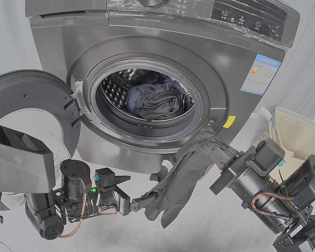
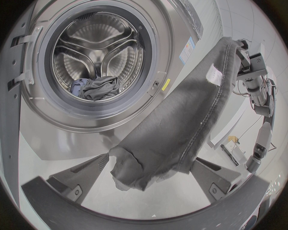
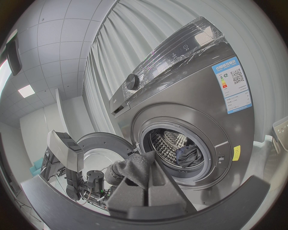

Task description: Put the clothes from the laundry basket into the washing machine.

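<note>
Head view, nearest first: the left gripper (image 1: 140,189) sits low in front of the washing machine (image 1: 170,44). Its two fingers are spread wide apart. The lower finger touches the bottom end of a dark grey garment (image 1: 183,175), while the upper finger stands free of it. In the left wrist view that same cloth (image 2: 180,119) droops between the parted fingers (image 2: 87,170) without being pinched.

The garment hangs in the air as a long, slack band. It rises from the left gripper up to the right gripper (image 1: 216,151), which is clamped tight on its upper end. A small white label (image 1: 166,164) shows on the cloth's edge. In the right wrist view the closed fingers (image 3: 156,188) pinch a bunched fold of the grey fabric (image 3: 132,167).

Just beyond the garment is the machine's round opening. Its door (image 1: 23,103) is swung fully open to the robot's left. Inside the drum (image 1: 112,86), a heap of dark clothes (image 1: 157,101) lies at the bottom, close to the front rim.

Farther off, to the robot's right, a cream laundry basket (image 1: 301,135) sits on the floor (image 1: 206,238) near the machine's right front corner. The right arm hides part of it.
</note>
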